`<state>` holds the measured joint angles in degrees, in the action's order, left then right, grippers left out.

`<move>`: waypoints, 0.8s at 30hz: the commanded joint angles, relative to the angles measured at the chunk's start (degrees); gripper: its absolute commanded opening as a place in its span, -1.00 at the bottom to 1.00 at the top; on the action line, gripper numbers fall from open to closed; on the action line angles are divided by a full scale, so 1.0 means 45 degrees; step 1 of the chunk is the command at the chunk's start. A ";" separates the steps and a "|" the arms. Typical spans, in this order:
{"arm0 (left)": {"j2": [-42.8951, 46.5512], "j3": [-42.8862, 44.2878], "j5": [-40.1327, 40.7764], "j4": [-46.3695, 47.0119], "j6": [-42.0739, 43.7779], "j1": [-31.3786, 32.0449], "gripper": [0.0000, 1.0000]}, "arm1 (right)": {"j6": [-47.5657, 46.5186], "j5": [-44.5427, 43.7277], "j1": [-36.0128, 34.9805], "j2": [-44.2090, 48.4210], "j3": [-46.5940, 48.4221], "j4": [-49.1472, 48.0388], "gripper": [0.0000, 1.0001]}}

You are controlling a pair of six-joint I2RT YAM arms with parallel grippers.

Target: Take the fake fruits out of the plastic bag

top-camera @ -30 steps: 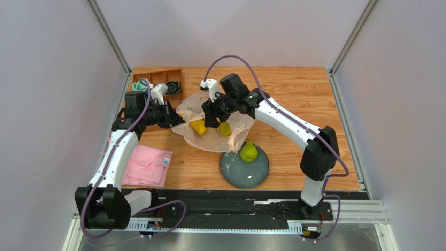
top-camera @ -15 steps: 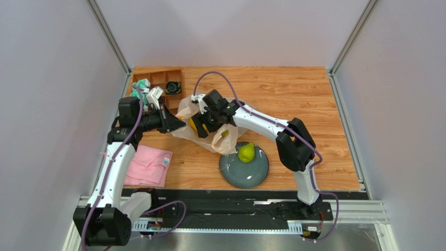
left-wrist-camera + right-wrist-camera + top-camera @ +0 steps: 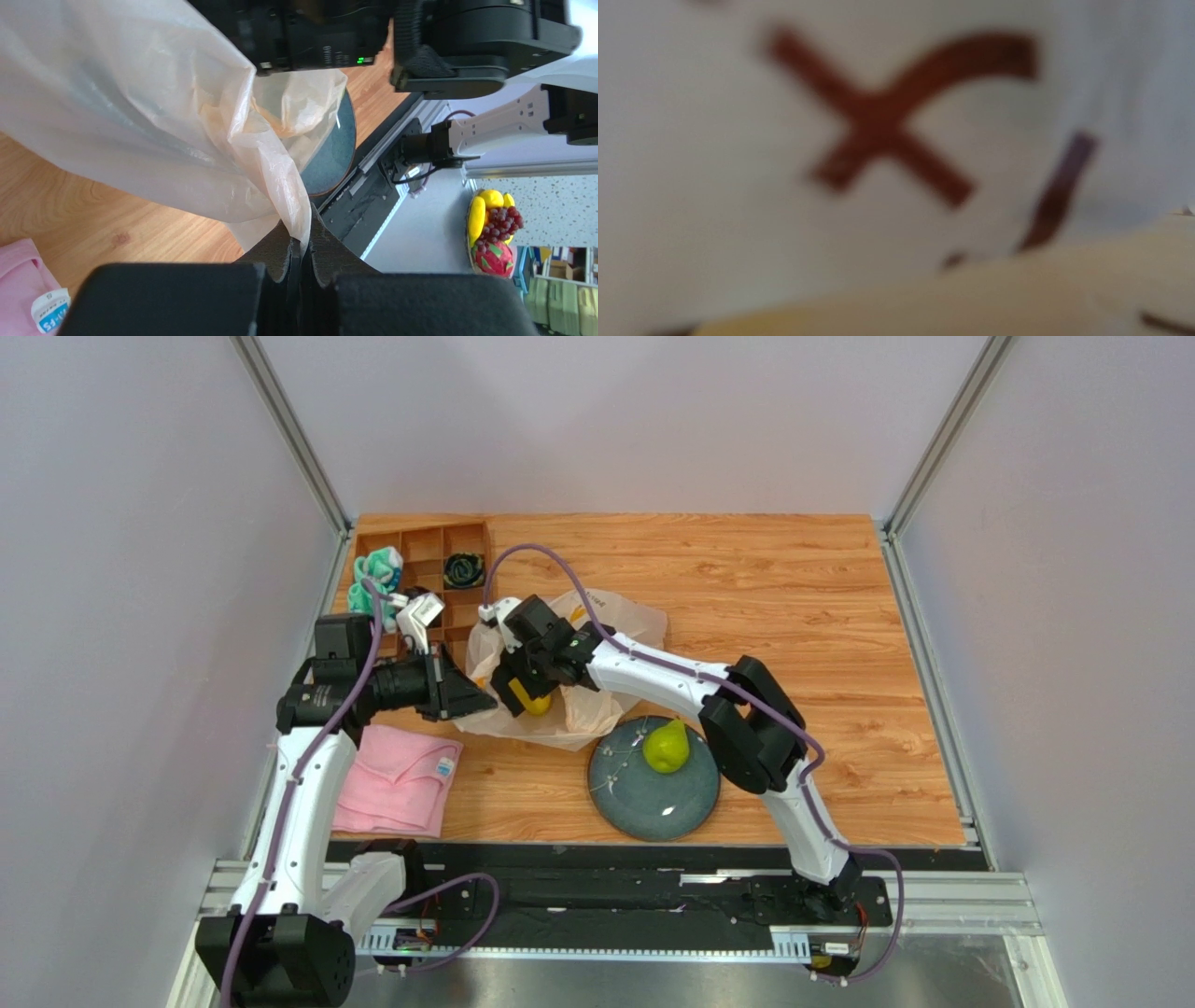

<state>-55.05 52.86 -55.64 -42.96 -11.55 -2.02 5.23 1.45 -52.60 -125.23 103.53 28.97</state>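
Held up at its left edge, the plastic bag (image 3: 603, 623) lies crumpled on the wooden table (image 3: 842, 616), its long axis running from the near-left corner towards the far right, just behind the plate (image 3: 631, 791) that carries the green pear (image 3: 666, 745); the left arm stands with its elbow high and forearm level, pointing right, and the left gripper (image 3: 300, 260) is clenched on the bag's near-left edge. Across the table the right arm is folded low and stretched far left, its right gripper (image 3: 522, 689) dipped into the bag directly over a yellow fruit (image 3: 535, 704); whether those jaws grasp anything I cannot tell, the wrist view being a blur of printed plastic.
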 commanded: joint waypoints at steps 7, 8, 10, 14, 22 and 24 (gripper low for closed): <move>0.0163 0.0636 -0.0078 -0.1606 0.1004 -0.0078 -1.00 | -0.0457 0.0770 0.0028 -0.1214 0.0237 -0.1204 0.57; 0.0104 0.0655 -0.0020 -0.1625 0.1004 -0.0078 -1.00 | -0.0576 0.0925 0.0048 -0.1195 0.0237 -0.1204 0.34; -0.0052 0.0675 0.0039 -0.1586 0.0985 -0.0098 -1.00 | -0.0811 0.1277 0.0087 -0.0962 0.0431 -0.0990 0.19; -0.0325 0.0792 0.0312 -0.1002 0.0673 -0.0097 -1.00 | -0.1921 0.2252 0.0282 0.0069 0.0900 0.0296 -0.17; -0.1789 0.1807 0.1543 0.2025 -0.1003 -0.0078 -1.00 | -0.4715 0.4363 0.0770 0.3295 0.0511 0.4101 -0.25; -0.2296 0.1905 0.1505 0.2728 -0.1299 -0.0078 -1.00 | -0.5533 0.4112 0.0770 0.4016 0.0180 0.4595 -0.26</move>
<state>-62.15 58.87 -50.35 -39.40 -12.75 -2.02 -9.76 16.49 -49.30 -116.73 104.57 41.47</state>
